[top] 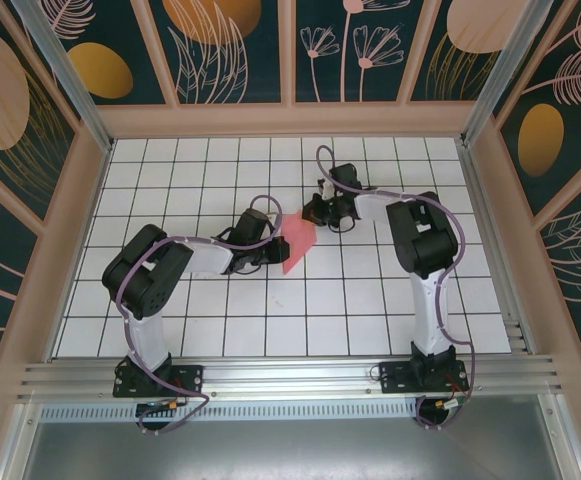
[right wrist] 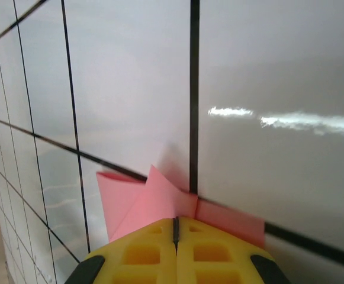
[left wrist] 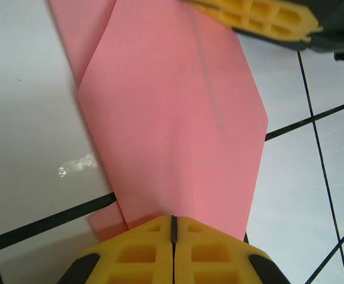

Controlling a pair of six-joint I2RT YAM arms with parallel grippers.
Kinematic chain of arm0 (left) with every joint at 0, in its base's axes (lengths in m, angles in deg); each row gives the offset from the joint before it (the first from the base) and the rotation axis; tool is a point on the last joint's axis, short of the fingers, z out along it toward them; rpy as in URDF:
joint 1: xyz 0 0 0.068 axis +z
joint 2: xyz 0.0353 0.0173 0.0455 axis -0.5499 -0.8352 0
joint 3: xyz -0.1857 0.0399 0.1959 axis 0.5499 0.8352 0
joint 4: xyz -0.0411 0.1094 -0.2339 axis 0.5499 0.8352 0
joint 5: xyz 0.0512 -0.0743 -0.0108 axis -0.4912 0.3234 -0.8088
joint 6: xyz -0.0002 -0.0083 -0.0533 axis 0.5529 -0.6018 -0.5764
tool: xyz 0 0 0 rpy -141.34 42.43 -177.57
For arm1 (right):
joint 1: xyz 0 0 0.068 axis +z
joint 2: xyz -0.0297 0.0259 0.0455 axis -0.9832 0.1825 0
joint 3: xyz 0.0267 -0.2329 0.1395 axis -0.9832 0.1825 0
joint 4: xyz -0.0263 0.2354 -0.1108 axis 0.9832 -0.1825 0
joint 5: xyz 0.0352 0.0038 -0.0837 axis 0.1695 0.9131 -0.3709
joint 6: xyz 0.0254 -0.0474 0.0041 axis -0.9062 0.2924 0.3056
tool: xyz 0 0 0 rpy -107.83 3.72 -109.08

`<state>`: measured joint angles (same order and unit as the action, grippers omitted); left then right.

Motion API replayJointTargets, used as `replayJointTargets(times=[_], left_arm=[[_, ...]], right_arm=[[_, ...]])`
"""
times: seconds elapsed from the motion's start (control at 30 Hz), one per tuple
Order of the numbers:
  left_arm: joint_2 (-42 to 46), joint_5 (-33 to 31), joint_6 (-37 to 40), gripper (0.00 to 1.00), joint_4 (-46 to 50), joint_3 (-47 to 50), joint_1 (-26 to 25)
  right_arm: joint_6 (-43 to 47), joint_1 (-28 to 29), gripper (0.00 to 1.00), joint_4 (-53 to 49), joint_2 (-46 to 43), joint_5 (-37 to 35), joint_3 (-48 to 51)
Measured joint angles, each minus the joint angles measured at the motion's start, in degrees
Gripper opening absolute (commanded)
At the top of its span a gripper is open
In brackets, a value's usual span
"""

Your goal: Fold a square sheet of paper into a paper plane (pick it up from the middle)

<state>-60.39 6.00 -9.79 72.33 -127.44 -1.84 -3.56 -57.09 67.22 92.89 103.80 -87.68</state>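
Salmon-pink and creased down its middle, the paper plane (top: 298,245) lies part-folded between my two claws, low over the white tiled table (top: 220,310). From the left wrist camera the paper plane (left wrist: 172,118) stretches straight out ahead of the left claw (left wrist: 173,228), whose yellow fingers are pressed together with the near end of the paper pinched in the seam between them. A folded flap shows along the paper's left side, and a second layer pokes out just beside the claw's left finger. At the far end of the paper, up and to the right of that claw, one yellow finger (left wrist: 260,18) of the right claw reaches the paper's edge. On the right wrist camera the right claw (right wrist: 175,228) is likewise closed tight, with a small pointed corner of the pink paper (right wrist: 142,201) clamped at its tips and sticking out ahead and to the left. From overhead, the left claw (top: 273,245) holds the paper's near-left side and the right claw (top: 310,220) its far-right side, tips facing each other, with the black arms bent in from either side.
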Motion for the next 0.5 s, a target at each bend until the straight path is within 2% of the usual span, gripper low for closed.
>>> replayJointTargets(times=[0.23,0.5], left_arm=[[0.0,-0.2,0.4,0.08,-0.2,0.0,0.0],[0.0,-0.2,0.6,0.09,-0.2,0.0,0.0]], right_arm=[[0.1,-0.5,0.06,-2.8,2.5,-0.3,-4.7],[1.5,-2.9,0.08,-3.3,3.9,-6.5,-9.6]])
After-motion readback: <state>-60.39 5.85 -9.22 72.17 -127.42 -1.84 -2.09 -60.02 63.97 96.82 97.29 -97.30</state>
